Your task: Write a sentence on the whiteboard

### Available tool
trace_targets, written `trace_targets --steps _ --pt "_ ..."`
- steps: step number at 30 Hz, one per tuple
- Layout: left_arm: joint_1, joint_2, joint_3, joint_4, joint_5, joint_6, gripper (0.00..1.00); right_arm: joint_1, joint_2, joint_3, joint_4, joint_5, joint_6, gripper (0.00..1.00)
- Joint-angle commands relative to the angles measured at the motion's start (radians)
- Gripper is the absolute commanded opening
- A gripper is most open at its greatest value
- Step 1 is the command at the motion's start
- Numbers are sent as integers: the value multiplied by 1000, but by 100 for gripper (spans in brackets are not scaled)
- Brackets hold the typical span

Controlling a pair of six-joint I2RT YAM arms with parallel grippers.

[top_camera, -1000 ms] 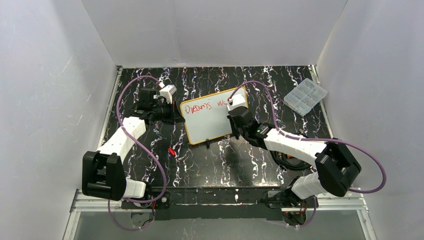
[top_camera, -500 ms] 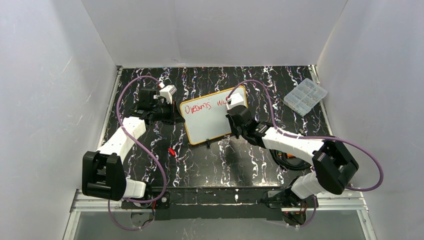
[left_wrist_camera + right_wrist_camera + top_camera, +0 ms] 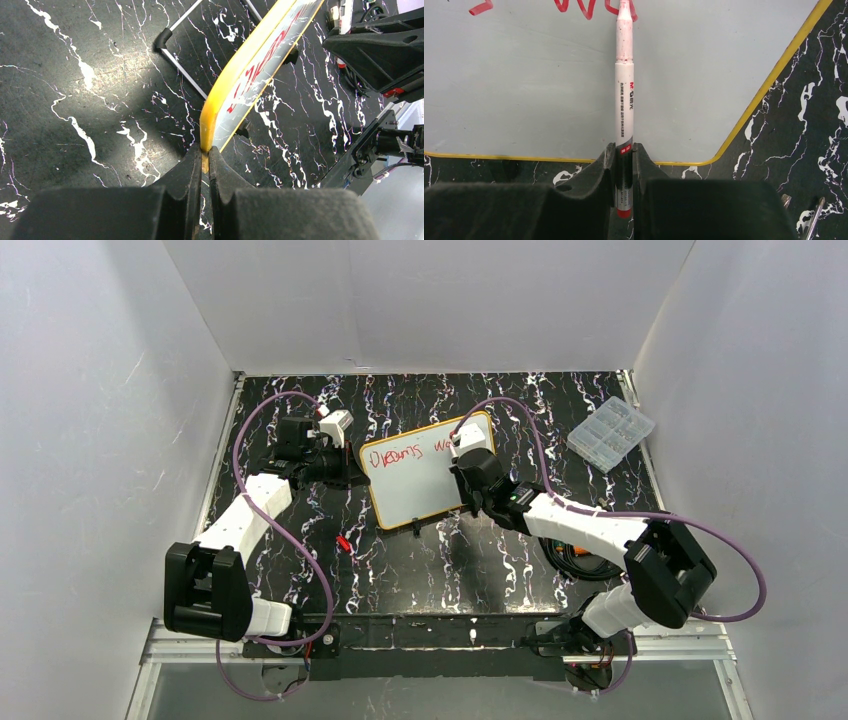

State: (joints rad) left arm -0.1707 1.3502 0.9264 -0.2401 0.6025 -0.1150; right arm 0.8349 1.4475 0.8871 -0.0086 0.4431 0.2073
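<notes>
Table (image 3: 440,570): black, white-veined; a small red piece (image 3: 342,543) lies low left of centre in the top view, too small to identify.
Left tool (image 3: 202,155): pinched fully shut on the yellow frame at the whiteboard's left edge. This grip likely braces the board against the push of the writing.
Right tool (image 3: 624,152): closed around the lower barrel of a red marker (image 3: 625,95), which points straight out from the fingers. Holding it low leaves the tip in the wrist camera's sight.
Marker tip: pressed to the board at the red strokes, top centre of the right wrist view.
Whiteboard (image 3: 425,490): middle of the top view, between the two arms and turned at a slant. It appears propped on wire legs, presenting its face to the pen.
Sentence (image 3: 398,458): red, along the board's upper edge; "Dreams" reads clearly, and a second word has only its first letters. Most is not yet written.
Clear compartment box (image 3: 611,433): upper right, well apart, not involved.
</notes>
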Motion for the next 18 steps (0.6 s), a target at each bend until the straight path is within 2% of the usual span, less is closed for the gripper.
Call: trace_targets --steps 1,12,18 --pt "-6 -43 11 -10 27 10 0 -5 0 34 55 -11 -12 1" --pt "-6 -42 12 -10 27 8 0 -5 -95 -19 56 49 -2 1" --pt "-6 -43 11 -10 29 9 0 -23 -72 -22 35 29 -6 1"
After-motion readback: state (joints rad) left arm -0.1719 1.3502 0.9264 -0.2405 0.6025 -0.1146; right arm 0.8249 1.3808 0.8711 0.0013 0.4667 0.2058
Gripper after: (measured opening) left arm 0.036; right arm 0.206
